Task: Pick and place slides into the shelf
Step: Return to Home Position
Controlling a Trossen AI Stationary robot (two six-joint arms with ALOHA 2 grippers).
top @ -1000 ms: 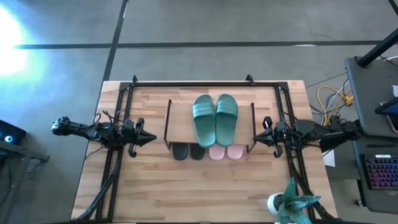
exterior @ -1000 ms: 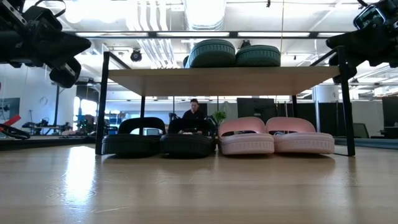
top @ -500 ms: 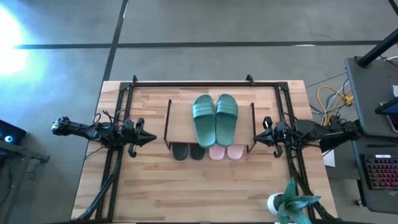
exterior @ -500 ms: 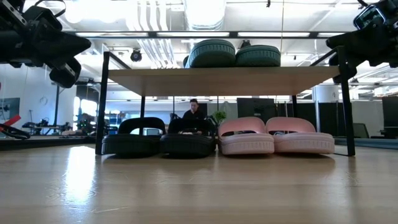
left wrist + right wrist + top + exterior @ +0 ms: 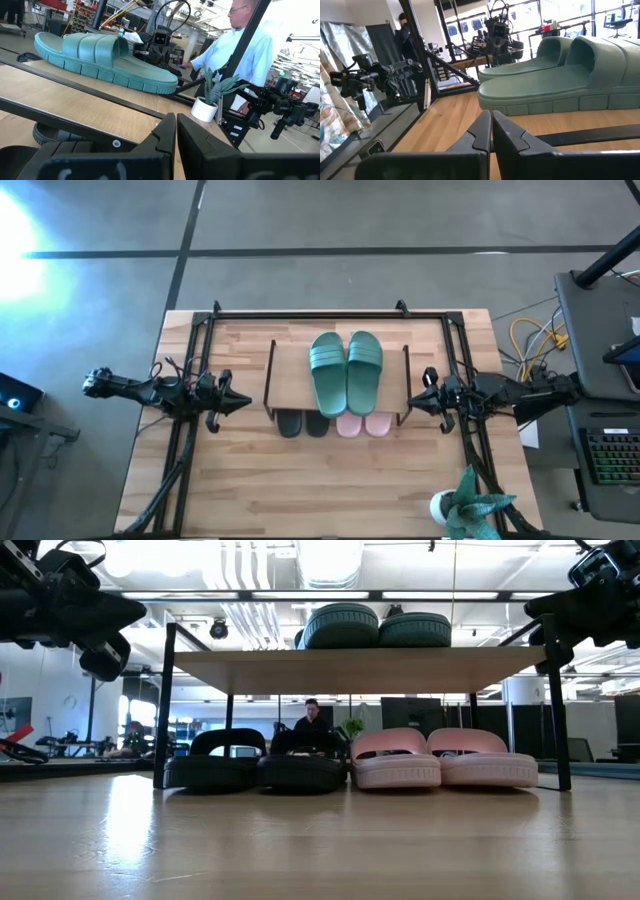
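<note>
The shelf [image 5: 290,380] stands mid-table, a light wood board on thin black rods. Two teal-green slides [image 5: 346,370] lie side by side on its board, also seen in the low view [image 5: 377,627]. Under the board, soles on the table, sit two black slides [image 5: 257,762] and two pale pink slides [image 5: 443,759]; their near ends [image 5: 333,423] show from above. My left gripper [image 5: 246,401] hangs shut left of the shelf, fingers meeting in its wrist view [image 5: 176,131]. My right gripper [image 5: 413,402] hangs shut right of the shelf [image 5: 491,131]. Neither touches anything.
A large black tube frame [image 5: 305,313] runs along the table's far edge and down both sides. A potted plant [image 5: 470,505] stands at the near right corner. A person [image 5: 240,42] stands beyond the table. Bare wood [image 5: 310,485] lies in front of the shelf.
</note>
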